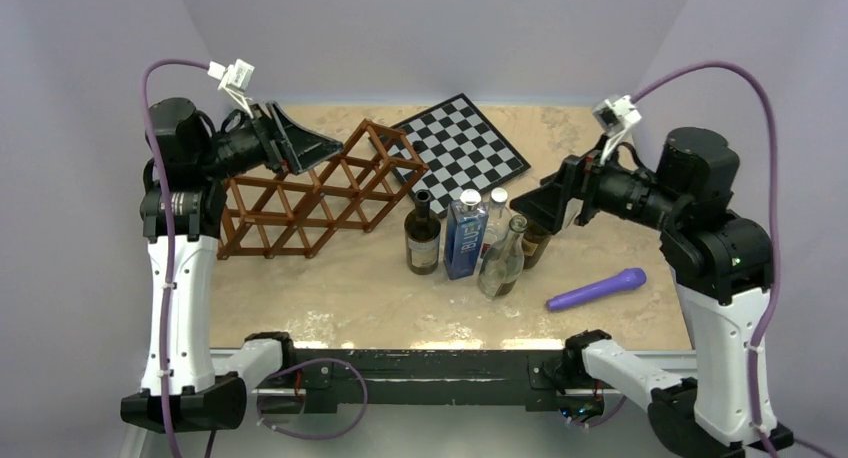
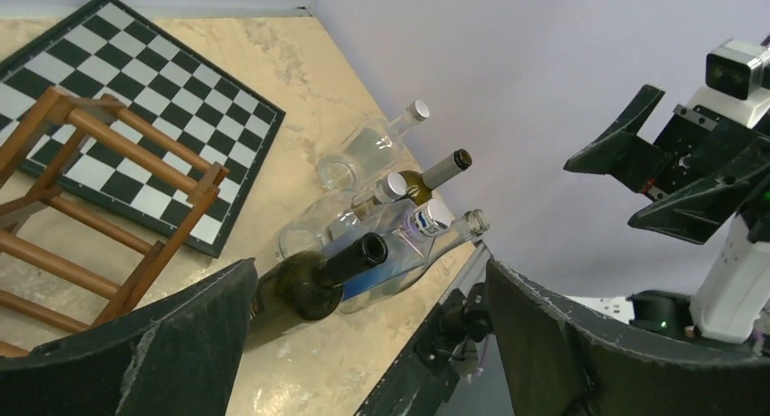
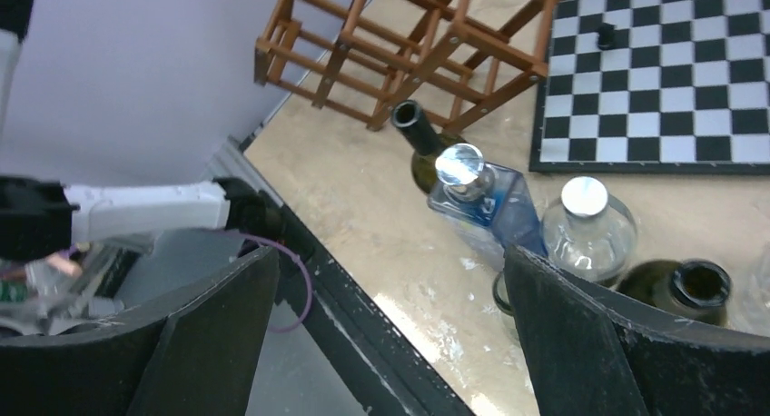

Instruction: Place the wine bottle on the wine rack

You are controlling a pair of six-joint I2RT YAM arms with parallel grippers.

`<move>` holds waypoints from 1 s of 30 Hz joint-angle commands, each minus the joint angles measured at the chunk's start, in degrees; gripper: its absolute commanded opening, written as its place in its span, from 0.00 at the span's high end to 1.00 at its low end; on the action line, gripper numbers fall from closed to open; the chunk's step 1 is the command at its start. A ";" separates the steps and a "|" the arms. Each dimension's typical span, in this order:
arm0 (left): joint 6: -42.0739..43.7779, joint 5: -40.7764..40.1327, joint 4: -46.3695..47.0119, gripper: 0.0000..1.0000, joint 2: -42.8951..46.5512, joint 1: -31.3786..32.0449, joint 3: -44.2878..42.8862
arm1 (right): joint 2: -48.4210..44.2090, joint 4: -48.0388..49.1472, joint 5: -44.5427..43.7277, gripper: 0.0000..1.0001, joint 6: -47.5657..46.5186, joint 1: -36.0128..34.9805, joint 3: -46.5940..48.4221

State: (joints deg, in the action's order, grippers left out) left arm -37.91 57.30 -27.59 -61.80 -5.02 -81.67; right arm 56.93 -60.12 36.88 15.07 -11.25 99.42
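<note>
Left claw (image 1: pixel 325 150) and right claw (image 1: pixel 535 208) gape empty; the dark green glass wine bottle (image 1: pixel 423 233), upright at 4 o'clock from the reddish-brown lattice wine rack (image 1: pixel 310 193), is crowded by neighbouring bottles (image 1: pixel 465 240) that a wide reach could topple.

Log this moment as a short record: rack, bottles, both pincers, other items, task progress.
wine rack: reddish-brown lattice, left side of the table, no bottle in it
bottles: upright cluster right of the rack: dark green bottle, blue bottle, clear bottles
left pincer: open, empty, raised over the rack
right pincer: open, empty, at the cluster's right side
other: checkerboard at the far edge; purple tool lying near right
progress: no bottle gripped yet
</note>
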 commanded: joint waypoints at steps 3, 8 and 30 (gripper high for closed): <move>17.52 -11.96 -11.83 0.01 4.58 4.22 -4.33 | 4.26 1.64 -23.66 0.04 -3.98 -16.17 2.01; 24.87 -25.40 -17.33 0.01 8.53 7.16 -1.49 | 5.64 -0.49 -43.72 0.07 -4.35 -23.41 0.17; 23.07 -32.75 -16.79 0.01 5.42 7.65 -2.18 | 5.75 -0.65 -43.13 0.25 1.52 -29.55 -8.79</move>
State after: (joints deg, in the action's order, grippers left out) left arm -13.91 27.73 -45.39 -55.68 2.39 -81.17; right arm 64.07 -65.10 -8.23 16.60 -39.40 89.23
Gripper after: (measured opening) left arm 0.992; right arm 0.744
